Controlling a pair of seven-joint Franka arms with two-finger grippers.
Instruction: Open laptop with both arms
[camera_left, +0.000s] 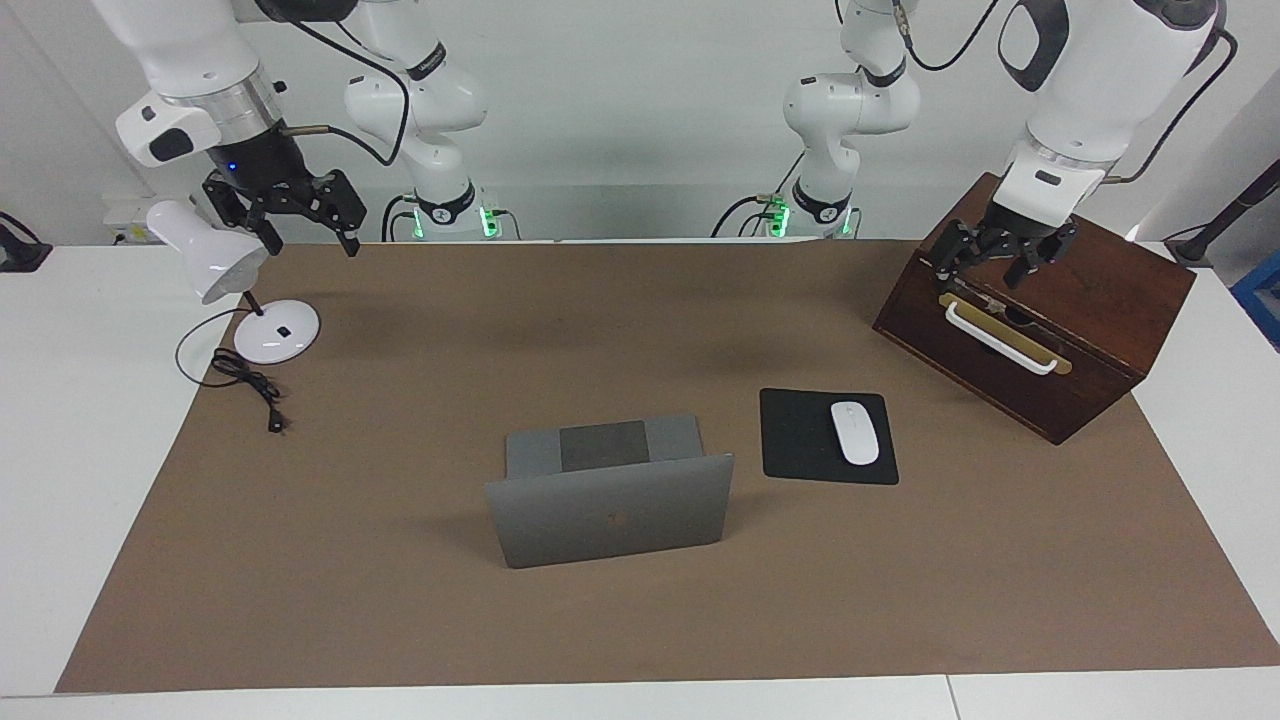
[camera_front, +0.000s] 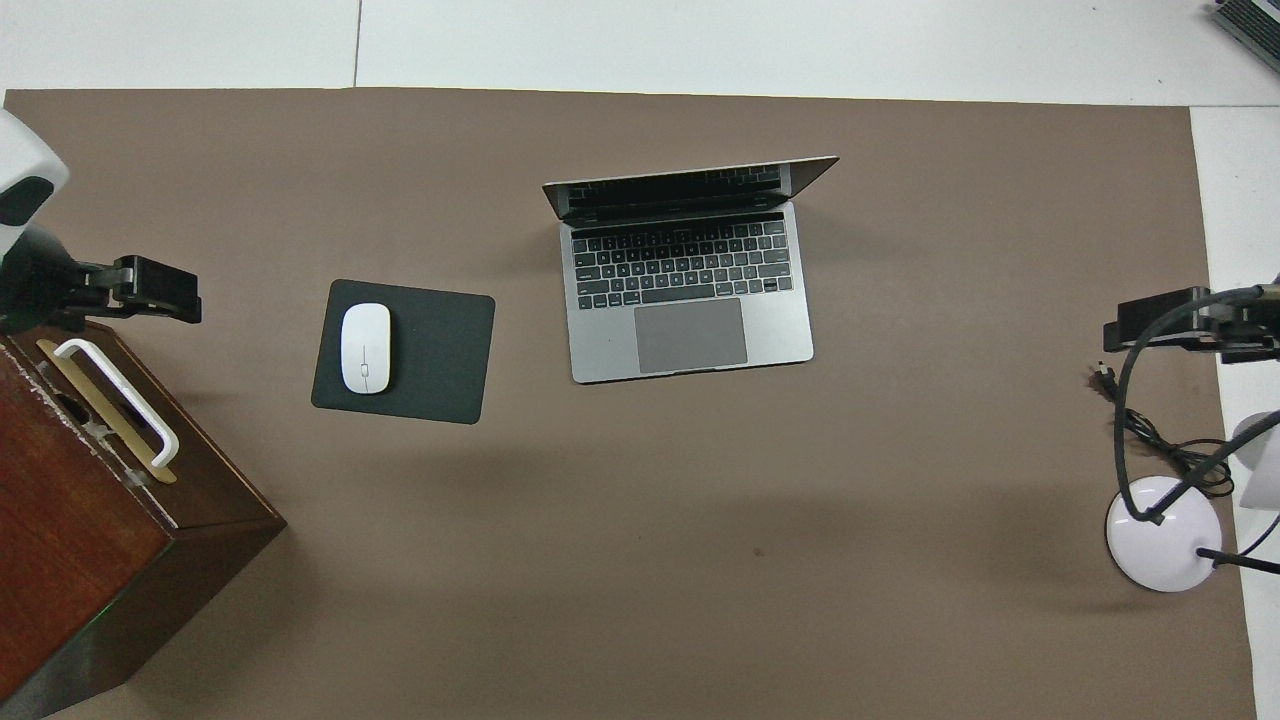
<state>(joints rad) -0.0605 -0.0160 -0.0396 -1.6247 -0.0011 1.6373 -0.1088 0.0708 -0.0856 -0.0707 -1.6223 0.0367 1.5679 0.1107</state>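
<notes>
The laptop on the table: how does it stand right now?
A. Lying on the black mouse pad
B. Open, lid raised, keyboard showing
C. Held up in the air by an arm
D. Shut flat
B: the laptop sits on the brown mat with its lid up and its keys and trackpad in plain sight.

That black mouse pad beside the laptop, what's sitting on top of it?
A white mouse lies on the black mouse pad, toward its edge at the left arm's end of the table. The rest of the pad is bare. Whatever is under the mouse is covered.
</notes>
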